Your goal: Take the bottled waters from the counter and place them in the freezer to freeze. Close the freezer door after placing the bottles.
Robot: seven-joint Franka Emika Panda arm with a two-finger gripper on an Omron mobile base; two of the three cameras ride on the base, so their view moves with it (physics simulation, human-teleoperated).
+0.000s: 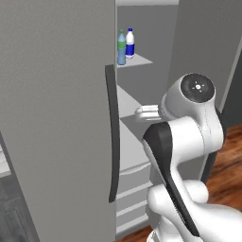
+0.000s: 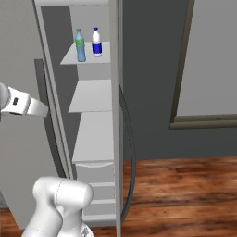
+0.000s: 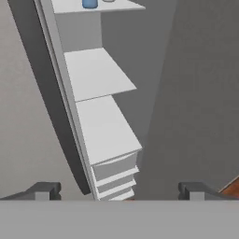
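Hand (image 3: 119, 190): fingers spread wide, nothing between them; facing the freezer (image 3: 100, 126) interior, clear of its shelves.
Freezer door (image 1: 56, 118): ajar, light grey, standing just beside the freezer's open compartment; long dark bar handle (image 1: 112, 132) along its edge.
Teal-green bottle (image 2: 80, 45): upright on the freezer's top shelf (image 2: 88, 56).
Clear bottle with blue label (image 2: 96, 42): upright on the same shelf, just beside the teal-green bottle.
White drawers (image 2: 95, 178): at the freezer's bottom, below two bare shelves.

A teal-green bottle (image 2: 80, 45) and a blue-labelled clear bottle (image 2: 96, 42) on a pale grey shelf (image 2: 88, 56).
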